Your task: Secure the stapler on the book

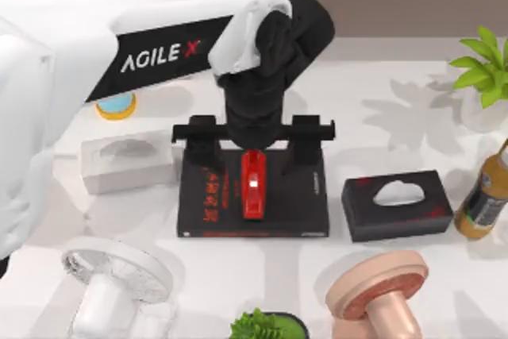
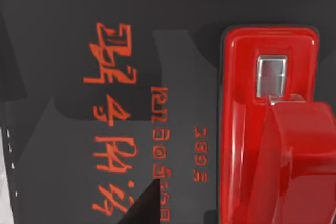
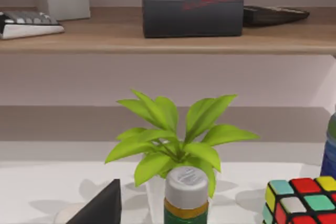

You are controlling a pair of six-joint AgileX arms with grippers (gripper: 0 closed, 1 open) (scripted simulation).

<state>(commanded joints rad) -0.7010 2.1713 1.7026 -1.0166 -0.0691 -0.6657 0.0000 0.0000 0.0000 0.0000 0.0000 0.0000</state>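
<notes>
The black book [image 1: 206,212] with red lettering lies flat at the table's middle. The red stapler [image 1: 252,186] rests lengthwise on its cover, near the centre. My left gripper [image 1: 252,151] hovers over the book's far edge and the stapler's far end. It is open, with its fingers [image 1: 198,147] spread wide on either side and touching nothing. The left wrist view looks straight down on the stapler [image 2: 273,129] lying on the book [image 2: 79,35]. My right arm is parked off the table's right side.
A white tissue box [image 1: 127,163] sits left of the book and a black tissue box [image 1: 397,206] right of it. A bottle [image 1: 486,196] and a plant [image 1: 484,69] stand at the right edge. White [image 1: 115,275] and pink [image 1: 381,287] objects stand along the front.
</notes>
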